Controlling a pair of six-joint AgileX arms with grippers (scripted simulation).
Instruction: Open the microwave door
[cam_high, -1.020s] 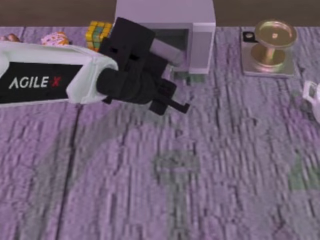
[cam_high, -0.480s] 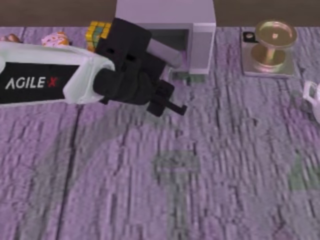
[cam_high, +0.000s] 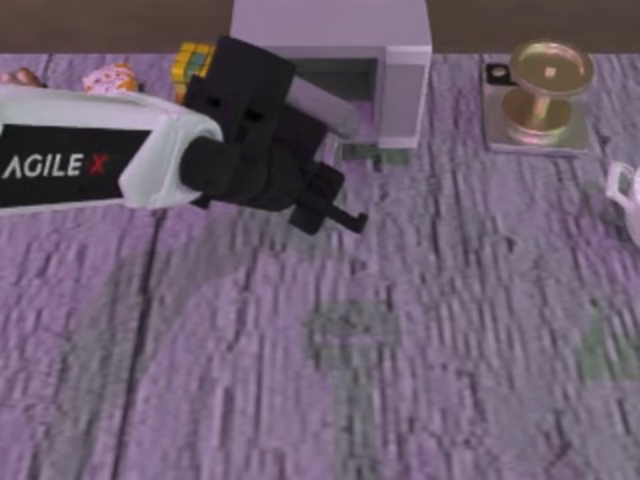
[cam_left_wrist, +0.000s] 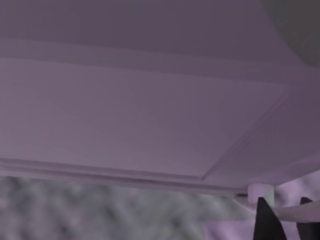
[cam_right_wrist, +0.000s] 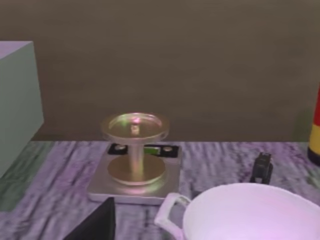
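Top view: microwave (cam_high: 330, 25) at bench (cam_high: 400, 350) far edge, at the centre. Door (cam_high: 322, 103) swung outward, cavity exposed. Left hand (cam_high: 335, 205) just before door, fingers' spacing not discernible. Cube (cam_high: 195, 62) left of microwave; gold scale (cam_high: 540, 95) to right.

Left wrist view: door panel (cam_left_wrist: 140, 115) fills frame; dark fingertips (cam_left_wrist: 265, 220) by handle (cam_left_wrist: 260, 192).

Right wrist view: scale (cam_right_wrist: 135, 160), white pot (cam_right_wrist: 250, 212); right hand's finger state not discernible.
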